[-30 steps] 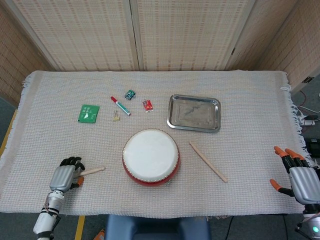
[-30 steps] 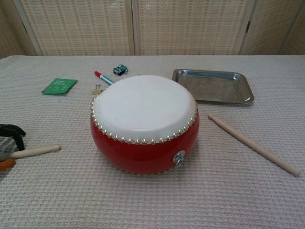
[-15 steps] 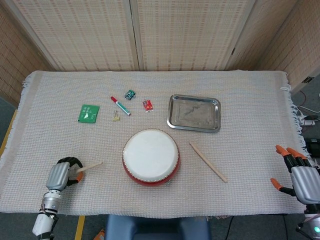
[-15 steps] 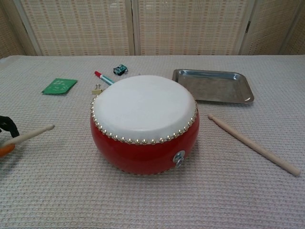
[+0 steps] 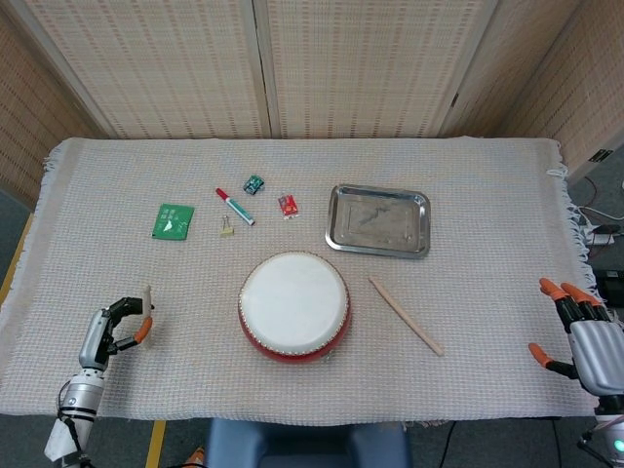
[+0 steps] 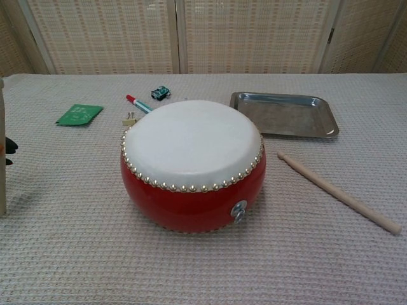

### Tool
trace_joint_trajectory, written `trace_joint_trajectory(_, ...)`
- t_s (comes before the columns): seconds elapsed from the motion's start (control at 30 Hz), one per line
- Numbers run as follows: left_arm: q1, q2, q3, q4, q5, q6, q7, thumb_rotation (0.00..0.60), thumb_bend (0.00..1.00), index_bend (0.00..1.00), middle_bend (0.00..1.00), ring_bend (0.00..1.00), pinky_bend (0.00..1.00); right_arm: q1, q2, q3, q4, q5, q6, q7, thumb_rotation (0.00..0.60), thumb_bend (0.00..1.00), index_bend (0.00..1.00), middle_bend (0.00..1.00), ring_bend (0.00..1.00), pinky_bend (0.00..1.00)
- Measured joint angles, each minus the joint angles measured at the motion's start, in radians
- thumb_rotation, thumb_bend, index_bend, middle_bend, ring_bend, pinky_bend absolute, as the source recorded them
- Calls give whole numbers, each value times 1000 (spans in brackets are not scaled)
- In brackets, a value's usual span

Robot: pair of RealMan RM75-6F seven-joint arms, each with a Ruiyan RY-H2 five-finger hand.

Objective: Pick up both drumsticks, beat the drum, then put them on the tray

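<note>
The red drum (image 5: 294,304) with its white skin (image 6: 193,136) stands at the table's near middle. My left hand (image 5: 109,330) grips one wooden drumstick (image 5: 147,296) at the near left. The stick stands nearly upright and shows as a pale vertical bar (image 6: 2,152) at the chest view's left edge. Only dark fingertips (image 6: 9,148) of that hand show there. The second drumstick (image 5: 406,314) lies slanted on the cloth right of the drum (image 6: 340,194). My right hand (image 5: 583,333) hangs at the table's near right edge, fingers spread, holding nothing. The steel tray (image 5: 378,220) lies behind and to the right of the drum (image 6: 283,114).
Behind the drum on the left lie a green card (image 5: 173,220), a red-capped marker (image 5: 234,207), a small clip (image 5: 227,226), a teal part (image 5: 253,184) and a red part (image 5: 288,204). A woven cloth covers the table (image 5: 487,175).
My left hand has turned and risen, swinging its drumstick from lying flat to nearly upright. The right hand has barely shifted.
</note>
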Motion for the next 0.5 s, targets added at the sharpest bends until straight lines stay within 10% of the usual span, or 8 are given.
trace_joint_trajectory(0.5, -57, 6, 33, 151, 148, -115, -834, 600, 417, 322, 340, 299, 344, 3, 2, 8, -8, 18, -4, -17, 600, 153, 76, 178, 35, 159)
